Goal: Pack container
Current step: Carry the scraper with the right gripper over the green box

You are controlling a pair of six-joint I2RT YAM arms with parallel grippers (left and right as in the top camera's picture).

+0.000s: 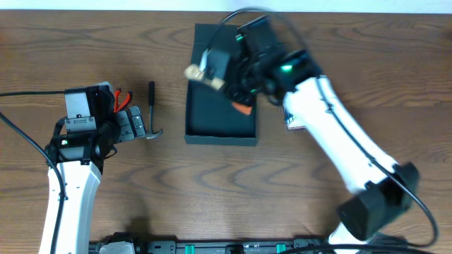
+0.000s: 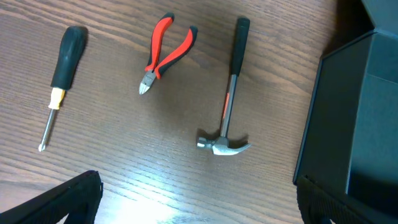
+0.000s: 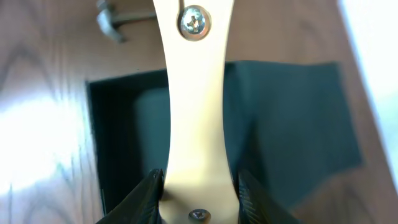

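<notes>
One container (image 3: 292,124) beneath the right tool (image 3: 200,190) with pale handle (image 3: 196,93).

We see a black-handled screwdriver (image 2: 61,78), red-handled pliers (image 2: 163,55) and a steel claw hammer (image 2: 229,93) lying apart on the brown wooden table (image 2: 124,168), plus a pale two-screw handle (image 3: 196,93).

Bright even light, glare on the table (image 3: 25,143), right arm (image 1: 332,123) motion-blurred.

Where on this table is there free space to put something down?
Bare wood: on the robot's side of the dark teal cardboard box, between the left arm and right arm, and the far-left corner. Crowded left of the box: black-handled steel hammer, red-handled pliers, black-and-yellow screwdriver.
</notes>
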